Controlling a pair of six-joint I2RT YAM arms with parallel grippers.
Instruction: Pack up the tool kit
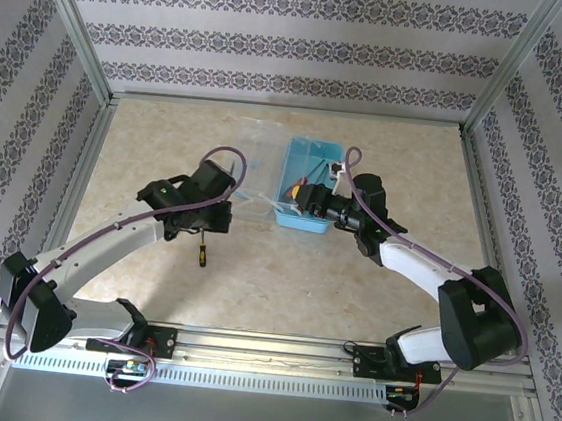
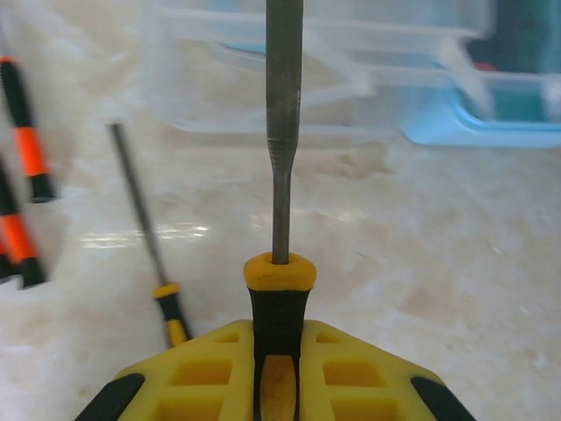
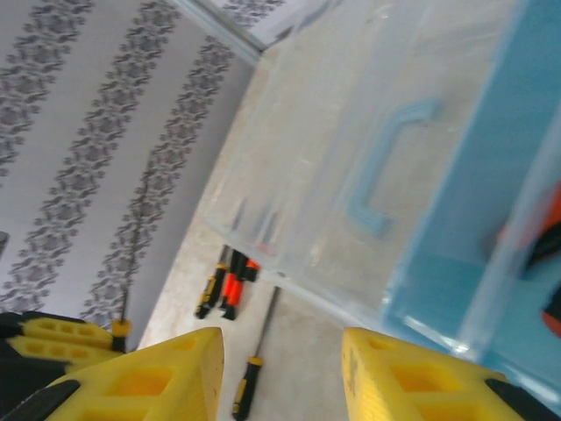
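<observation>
Beige marbled table (image 1: 273,285) holds a blue case (image 1: 300,225) between floral-striped walls (image 1: 278,44).

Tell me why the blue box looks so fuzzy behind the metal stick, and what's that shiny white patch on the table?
Left wrist view: the near file is sharp, the blue box far behind is out of focus, and the white patch is light glaring off the table. Right wrist view: the clear lid looks smeared too. Top view: evenly lit, crisp.
</observation>
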